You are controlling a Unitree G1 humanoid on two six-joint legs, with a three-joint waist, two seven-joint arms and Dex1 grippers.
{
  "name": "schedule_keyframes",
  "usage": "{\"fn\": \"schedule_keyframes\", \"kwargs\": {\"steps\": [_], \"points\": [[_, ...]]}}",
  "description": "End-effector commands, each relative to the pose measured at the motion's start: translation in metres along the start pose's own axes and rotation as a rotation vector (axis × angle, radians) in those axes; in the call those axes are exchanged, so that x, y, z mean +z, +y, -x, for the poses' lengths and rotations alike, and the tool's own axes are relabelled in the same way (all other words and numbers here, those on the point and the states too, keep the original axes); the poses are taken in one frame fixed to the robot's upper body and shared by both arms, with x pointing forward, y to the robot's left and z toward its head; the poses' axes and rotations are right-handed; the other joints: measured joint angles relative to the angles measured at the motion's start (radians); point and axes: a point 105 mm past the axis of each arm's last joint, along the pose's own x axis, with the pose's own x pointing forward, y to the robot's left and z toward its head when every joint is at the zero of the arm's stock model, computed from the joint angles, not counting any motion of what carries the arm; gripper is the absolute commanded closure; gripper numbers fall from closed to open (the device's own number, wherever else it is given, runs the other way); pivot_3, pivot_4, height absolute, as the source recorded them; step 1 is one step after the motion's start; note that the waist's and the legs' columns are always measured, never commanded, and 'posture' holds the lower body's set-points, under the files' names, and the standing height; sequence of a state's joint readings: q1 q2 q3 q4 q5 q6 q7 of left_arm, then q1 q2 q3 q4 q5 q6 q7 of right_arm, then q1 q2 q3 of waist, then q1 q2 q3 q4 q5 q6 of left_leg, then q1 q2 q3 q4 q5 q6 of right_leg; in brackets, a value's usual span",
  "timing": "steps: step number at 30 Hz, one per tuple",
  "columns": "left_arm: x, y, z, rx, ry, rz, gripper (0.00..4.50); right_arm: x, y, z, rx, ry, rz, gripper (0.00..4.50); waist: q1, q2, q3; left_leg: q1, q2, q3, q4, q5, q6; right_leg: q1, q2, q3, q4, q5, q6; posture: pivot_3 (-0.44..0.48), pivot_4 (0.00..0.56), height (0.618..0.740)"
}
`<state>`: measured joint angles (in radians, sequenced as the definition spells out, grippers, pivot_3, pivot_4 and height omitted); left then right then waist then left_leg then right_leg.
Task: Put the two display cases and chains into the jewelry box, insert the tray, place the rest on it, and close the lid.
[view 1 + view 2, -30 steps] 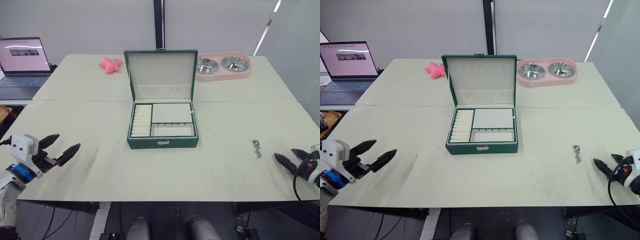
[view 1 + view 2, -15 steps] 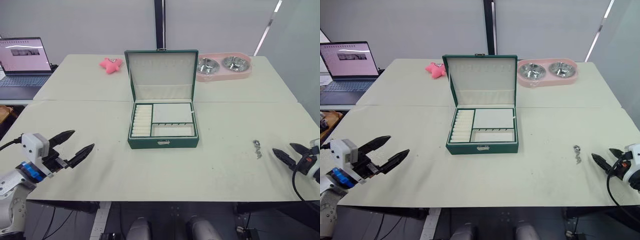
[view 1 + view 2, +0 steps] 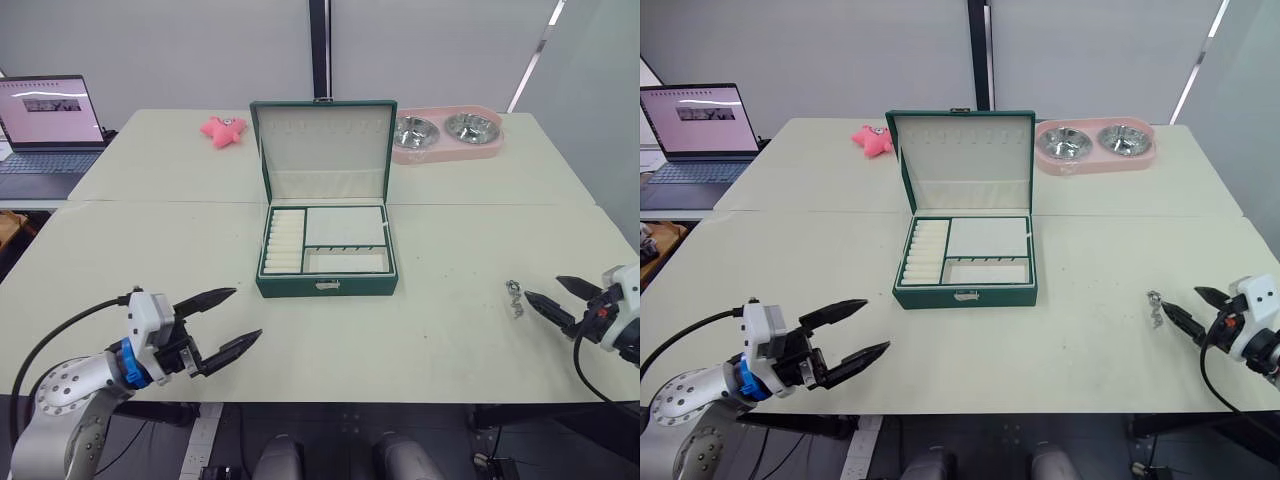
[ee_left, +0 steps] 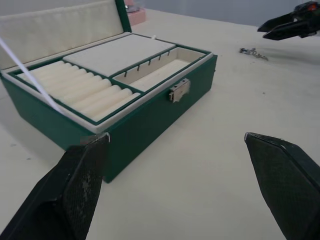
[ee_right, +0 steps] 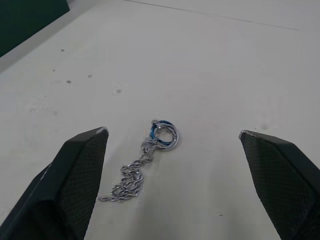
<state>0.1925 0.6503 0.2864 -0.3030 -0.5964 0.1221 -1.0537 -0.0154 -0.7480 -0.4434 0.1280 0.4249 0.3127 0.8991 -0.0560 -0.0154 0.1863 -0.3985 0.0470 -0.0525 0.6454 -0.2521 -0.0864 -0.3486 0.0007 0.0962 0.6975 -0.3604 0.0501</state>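
The dark green jewelry box (image 3: 326, 286) stands mid-table with its lid (image 3: 322, 150) upright and open. The tray (image 3: 324, 240), with ring rolls and cream compartments, sits inside it. A silver chain (image 3: 514, 297) lies on the table to the right, and its ring end (image 5: 164, 135) shows between my right fingers. My right gripper (image 3: 542, 288) is open, just right of the chain and pointing at it. My left gripper (image 3: 247, 313) is open above the table, front-left of the box, facing its clasp (image 4: 179, 92). The display cases are out of view.
A laptop (image 3: 45, 120) sits at the far left. A pink star toy (image 3: 221, 129) lies left of the lid, and a pink double bowl holder (image 3: 445, 135) stands behind on the right. Both grippers hover near the table's front edge (image 3: 340, 402).
My left gripper has swung right, from the table's left edge toward the box front. My right gripper has moved in toward the chain. Box and chain have not moved.
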Motion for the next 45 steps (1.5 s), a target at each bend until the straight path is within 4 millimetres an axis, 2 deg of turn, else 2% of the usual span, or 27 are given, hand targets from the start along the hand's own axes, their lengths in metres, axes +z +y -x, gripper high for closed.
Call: {"fn": "schedule_keyframes", "kwargs": {"steps": [1, 9, 22, 32, 39, 45], "points": [[0.006, -0.011, -0.01, -0.061, -0.034, -0.028, 0.0, 0.002, 0.009, -0.004, -0.002, -0.023, 0.025, 0.04, -0.001, 0.0, 0.0, 0.0, 0.0, 0.0, 0.0, 0.0, 0.0, 0.0, 0.0, 0.0, 0.0, 0.0, 0.0, 0.0, 0.15, 0.74], [0.005, -0.021, -0.02, -0.108, -0.06, -0.021, 0.0, -0.003, 0.019, -0.012, -0.007, -0.038, 0.008, 0.04, 0.0, 0.0, 0.0, 0.0, 0.0, 0.0, 0.0, 0.0, 0.0, 0.0, 0.0, 0.0, 0.0, 0.0, 0.0, 0.0, 0.15, 0.74], [-0.001, -0.036, -0.026, -0.176, -0.065, -0.029, 0.0, -0.029, 0.029, -0.03, -0.068, -0.002, 0.016, 0.04, -0.002, 0.0, -0.001, 0.001, 0.0, 0.0, 0.0, 0.0, 0.0, 0.0, 0.0, 0.0, 0.0, 0.0, 0.0, 0.0, 0.15, 0.74], [-0.005, -0.042, -0.027, -0.2, -0.065, -0.028, 0.0, -0.05, 0.027, -0.029, -0.082, 0.094, 0.05, 0.04, -0.001, -0.004, -0.003, 0.007, 0.0, 0.0, 0.0, 0.0, 0.0, 0.008, 0.0, 0.0, -0.001, 0.0, 0.0, 0.0, 0.15, 0.74], [-0.006, -0.044, -0.03, -0.213, -0.067, -0.032, 0.0, -0.054, 0.028, -0.031, -0.082, 0.106, 0.048, 0.04, -0.002, -0.01, -0.007, 0.01, 0.0, 0.0, 0.0, 0.0, 0.0, 0.011, 0.0, 0.0, -0.002, 0.0, 0.0, 0.0, 0.15, 0.74], [-0.006, -0.043, -0.032, -0.212, -0.071, -0.04, 0.0, -0.055, 0.026, -0.032, -0.092, 0.099, 0.0, 1.83, -0.001, -0.014, -0.01, 0.011, 0.0, -0.001, 0.0, 0.0, 0.0, 0.012, 0.0, 0.0, -0.002, 0.0, 0.0, 0.0, 0.15, 0.74]]}}
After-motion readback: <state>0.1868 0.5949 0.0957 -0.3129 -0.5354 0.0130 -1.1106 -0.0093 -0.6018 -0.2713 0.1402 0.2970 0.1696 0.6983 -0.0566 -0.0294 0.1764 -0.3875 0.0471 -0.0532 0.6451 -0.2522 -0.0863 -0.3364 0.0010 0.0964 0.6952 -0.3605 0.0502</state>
